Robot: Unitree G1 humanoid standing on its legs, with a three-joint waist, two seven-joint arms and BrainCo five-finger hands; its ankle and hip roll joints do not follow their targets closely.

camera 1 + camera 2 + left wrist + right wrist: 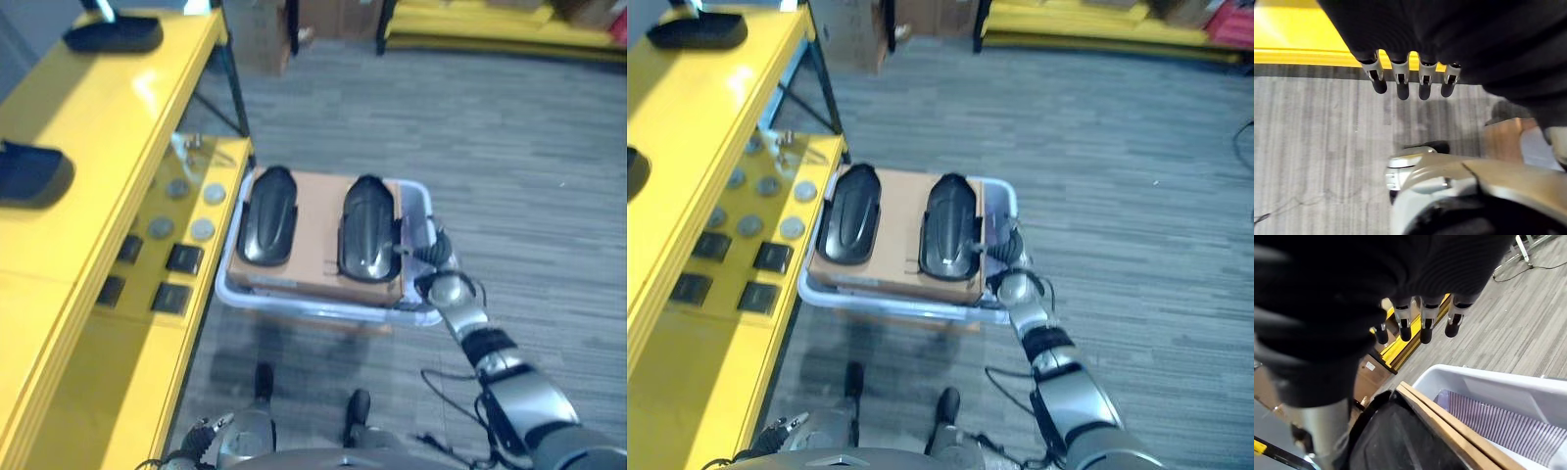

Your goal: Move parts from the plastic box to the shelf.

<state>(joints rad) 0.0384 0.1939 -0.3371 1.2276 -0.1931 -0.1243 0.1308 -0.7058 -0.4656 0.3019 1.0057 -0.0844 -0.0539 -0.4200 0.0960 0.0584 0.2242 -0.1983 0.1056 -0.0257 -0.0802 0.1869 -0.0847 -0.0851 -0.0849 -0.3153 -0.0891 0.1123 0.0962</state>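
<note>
A pale plastic box [294, 305] stands on a carton beside the yellow shelf [108, 108]. A brown cardboard sheet [318, 235] lies across the box and carries two black curved parts, one on the left [267, 215] and one on the right [367, 227]. My right hand [429, 257] hovers at the box's right rim next to the right part, open, with straight fingers [1422, 325] holding nothing above the box wall [1488, 387]. My left hand [206, 431] hangs low by the shelf, its fingers [1400, 81] straight and empty.
Two more black parts [113, 34] [29, 171] rest on the shelf top. The lower shelf level [176, 264] holds round discs and small black squares. Cardboard boxes [265, 39] and a yellow rack [490, 29] stand at the back on grey carpet.
</note>
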